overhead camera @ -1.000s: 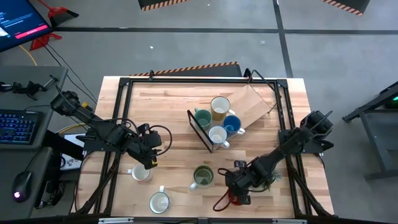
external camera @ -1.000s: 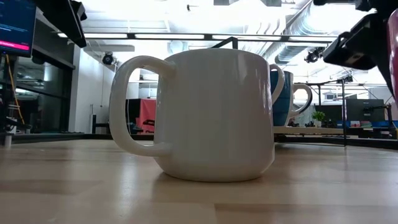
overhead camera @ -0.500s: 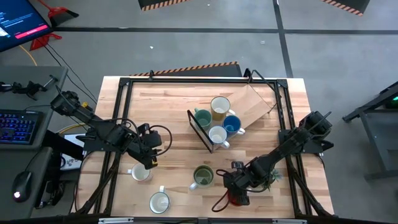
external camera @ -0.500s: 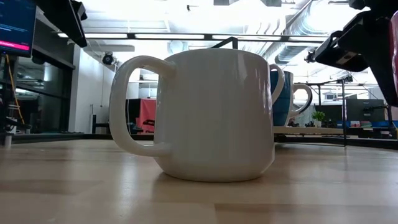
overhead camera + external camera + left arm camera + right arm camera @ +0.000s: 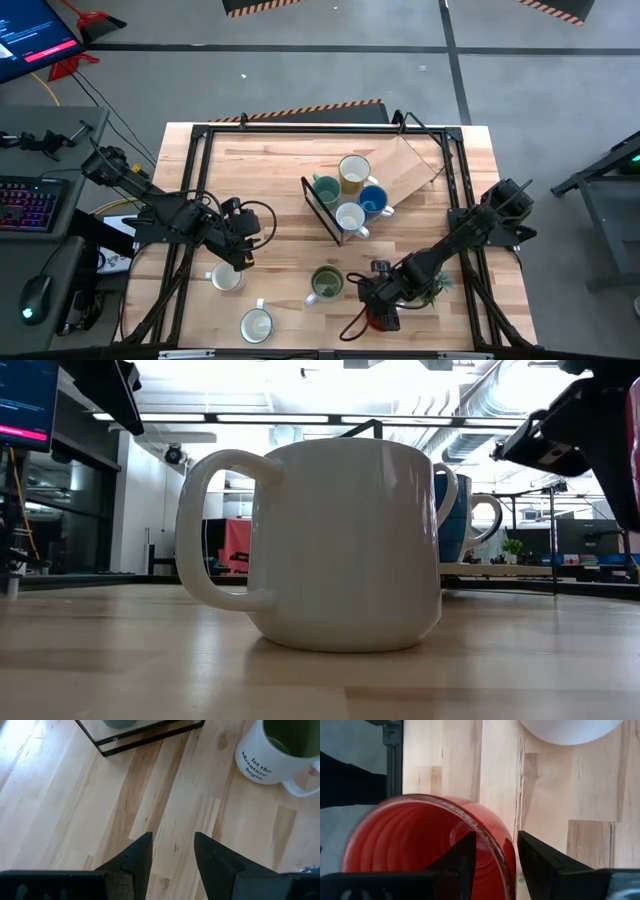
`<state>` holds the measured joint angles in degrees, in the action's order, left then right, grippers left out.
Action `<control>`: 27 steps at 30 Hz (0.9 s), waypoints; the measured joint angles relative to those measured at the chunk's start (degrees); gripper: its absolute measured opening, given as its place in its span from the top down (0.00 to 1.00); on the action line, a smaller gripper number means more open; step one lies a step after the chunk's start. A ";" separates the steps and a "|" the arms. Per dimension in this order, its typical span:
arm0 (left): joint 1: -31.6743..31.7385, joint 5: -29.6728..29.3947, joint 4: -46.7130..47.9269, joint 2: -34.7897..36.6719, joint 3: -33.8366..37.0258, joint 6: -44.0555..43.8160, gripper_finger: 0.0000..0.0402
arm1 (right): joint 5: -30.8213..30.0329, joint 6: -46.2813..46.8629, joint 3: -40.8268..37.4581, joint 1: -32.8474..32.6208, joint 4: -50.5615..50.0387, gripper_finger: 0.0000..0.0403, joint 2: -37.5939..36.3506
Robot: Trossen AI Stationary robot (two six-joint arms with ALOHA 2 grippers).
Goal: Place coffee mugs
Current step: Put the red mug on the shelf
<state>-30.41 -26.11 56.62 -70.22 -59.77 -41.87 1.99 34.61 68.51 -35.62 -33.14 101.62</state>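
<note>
Right hand (image 5: 492,851) straddles the wall of the red mug (image 5: 415,845): one finger inside the bowl, one outside, not yet clamped on the rim. The red mug sits at the near edge of the surface (image 5: 280,180), right of the olive mug (image 5: 326,283). Judgement: the grip will be on a thin wall, so the lift should go straight up and slowly, mug kept level, then across toward the cluster by the dark rack (image 5: 322,207) without clipping the olive mug.

Left hand (image 5: 172,851) hangs over bare wood with fingers apart, holding nothing. A white lettered mug (image 5: 272,750) stands just ahead of it.

Other mugs: teal (image 5: 326,188), cream-yellow (image 5: 353,172), blue (image 5: 372,200) and a white one (image 5: 349,217), packed together at mid-surface beside the rack. Two pale mugs lie at the near left, one (image 5: 227,278) just under the left hand and one (image 5: 256,324) at the front edge.

Surface: pale butcher-block boards inside a black frame, with a slanted wooden board (image 5: 408,165) at the back right.

Room: grey floor with hazard-striped tape, a keyboard (image 5: 28,205) and mouse (image 5: 36,297) at left. The low view is mostly filled by a white mug (image 5: 330,540), with ceiling ducts and strip lights behind.
</note>
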 joint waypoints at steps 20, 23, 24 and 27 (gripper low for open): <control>0.00 -1.59 -0.13 0.00 0.00 -0.03 0.66 | -2.06 4.51 0.00 0.02 -0.29 0.99 0.79; 0.02 -2.66 -0.15 0.00 0.00 -0.06 0.66 | -2.19 5.44 1.36 0.00 -1.26 1.00 0.77; 0.01 -2.90 -0.15 0.00 0.00 -0.07 0.66 | -2.36 5.38 2.57 0.00 -1.98 1.00 0.67; 0.01 -3.29 -0.15 0.00 0.00 -0.02 0.66 | -3.22 3.53 7.89 0.00 -7.43 1.00 0.26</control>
<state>-30.41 -29.39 56.48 -70.22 -59.77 -41.88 -1.24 38.14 76.40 -35.62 -40.57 101.89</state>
